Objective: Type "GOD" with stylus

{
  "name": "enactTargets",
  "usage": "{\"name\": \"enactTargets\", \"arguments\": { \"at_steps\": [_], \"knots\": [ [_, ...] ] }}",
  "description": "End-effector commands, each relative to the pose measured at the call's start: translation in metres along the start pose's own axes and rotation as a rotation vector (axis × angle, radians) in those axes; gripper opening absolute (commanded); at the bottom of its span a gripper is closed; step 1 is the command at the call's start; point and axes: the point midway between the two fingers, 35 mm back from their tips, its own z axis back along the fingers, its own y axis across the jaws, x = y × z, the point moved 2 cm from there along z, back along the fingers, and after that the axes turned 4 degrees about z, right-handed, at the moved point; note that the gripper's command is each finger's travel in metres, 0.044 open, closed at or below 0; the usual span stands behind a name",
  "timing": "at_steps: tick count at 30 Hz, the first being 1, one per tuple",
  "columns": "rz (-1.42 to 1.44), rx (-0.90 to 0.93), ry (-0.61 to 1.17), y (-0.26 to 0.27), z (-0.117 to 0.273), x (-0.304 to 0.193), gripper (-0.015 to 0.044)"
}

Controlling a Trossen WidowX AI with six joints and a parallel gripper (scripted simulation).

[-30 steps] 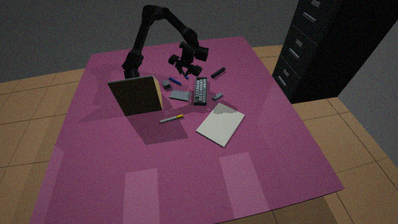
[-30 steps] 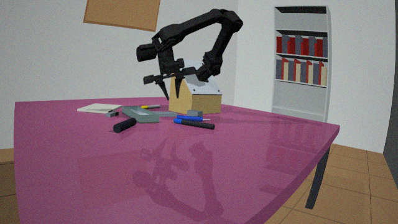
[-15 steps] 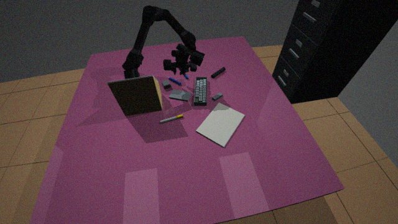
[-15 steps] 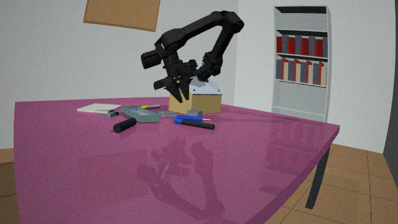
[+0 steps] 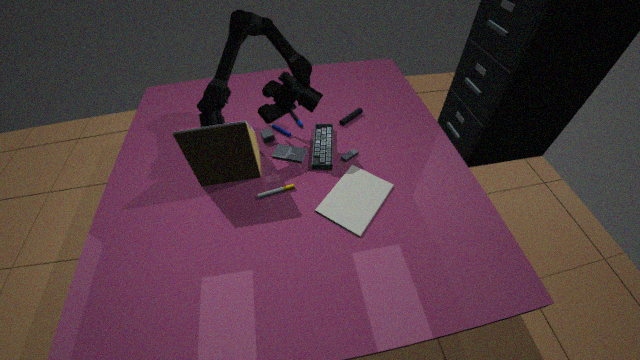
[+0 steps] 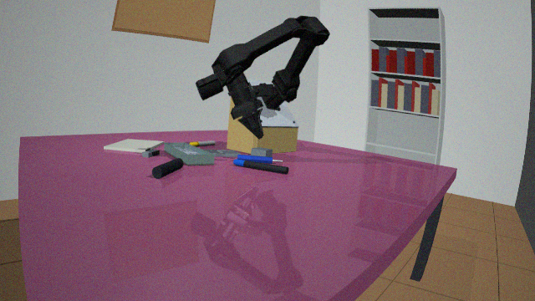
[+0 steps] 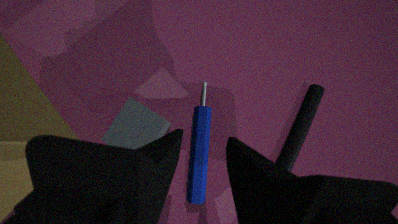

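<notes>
The stylus [image 5: 281,131] [image 6: 255,159] [image 7: 200,155] has a blue barrel and a thin pale tip. It lies on the desk, left of the keyboard in the top view. My gripper [image 5: 272,113] [image 6: 259,135] [image 7: 205,139] is open and empty, above the desk. In the wrist view the stylus lies below, lengthwise between the two fingertips, its tip pointing away from the gripper. The keyboard [image 5: 322,146] [image 6: 190,154] lies flat; it is out of the wrist view.
A black pen with a blue end [image 5: 299,122] [image 6: 267,166] [image 7: 302,125] lies beside the stylus. A small grey block [image 5: 268,135] [image 6: 262,152] [image 7: 135,122] is on its other side. A wedge-shaped box [image 5: 220,155] [image 6: 276,140] stands near. A black cylinder [image 5: 351,116] [image 6: 167,168] lies beyond the keyboard.
</notes>
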Motion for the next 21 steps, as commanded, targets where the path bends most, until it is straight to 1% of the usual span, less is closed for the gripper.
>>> {"name": "enactTargets", "arguments": {
  "at_steps": [1,21],
  "knots": [
    [0.084,-0.011,-0.021,0.003,-0.003,0.004,0.0150],
    [0.085,-0.011,-0.021,0.002,-0.013,-0.002,0.0150]
  ]
}}
